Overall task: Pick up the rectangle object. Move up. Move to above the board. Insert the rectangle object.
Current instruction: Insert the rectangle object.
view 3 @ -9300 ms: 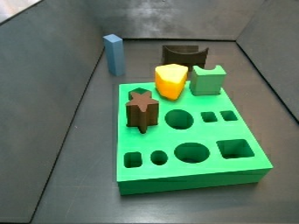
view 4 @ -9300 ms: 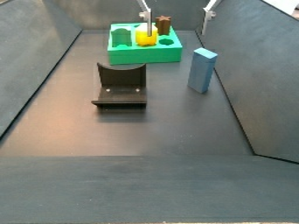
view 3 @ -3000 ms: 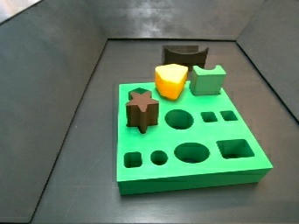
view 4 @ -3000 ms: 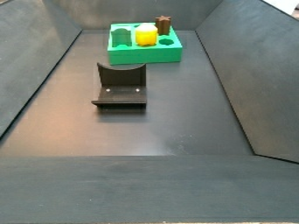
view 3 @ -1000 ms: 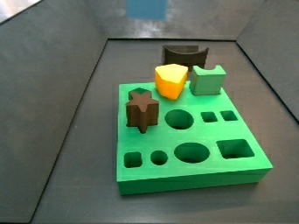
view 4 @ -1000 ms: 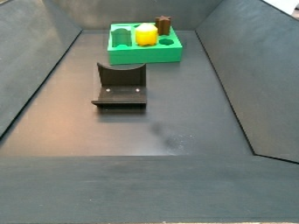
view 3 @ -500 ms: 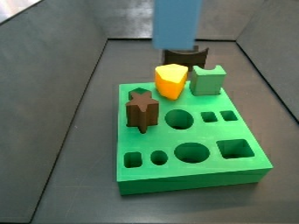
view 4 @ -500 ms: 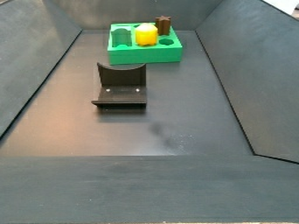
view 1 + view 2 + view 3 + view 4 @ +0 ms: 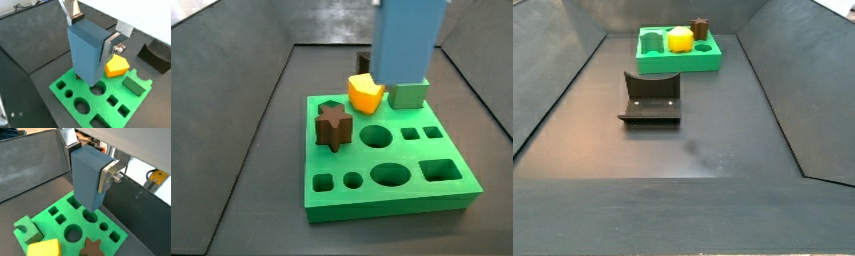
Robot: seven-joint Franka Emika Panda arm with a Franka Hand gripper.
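My gripper (image 9: 93, 31) is shut on the rectangle object (image 9: 87, 52), a tall light-blue block held upright by its top end; both wrist views show this, with the gripper (image 9: 91, 163) clamping the block (image 9: 87, 175). The block hangs above the bright green board (image 9: 67, 87), its lower end over the holes near the board's middle and apart from the surface. In a side view the block (image 9: 409, 40) hangs from above the frame over the board's (image 9: 392, 200) back part; the gripper is out of that view. The far side view shows only the board (image 9: 680, 65), its pieces and the dark arch block.
On the board stand a brown star (image 9: 333, 125), a yellow piece (image 9: 366, 93) and a green notched cube (image 9: 410, 94). A dark arch block (image 9: 159, 50) lies behind the board. The fixture (image 9: 651, 98) stands on the floor mid-way along the grey walled bin.
The block was picked up from the floor earlier. Over the last second it has come rightward and lower in the side view, now over the board's back part.
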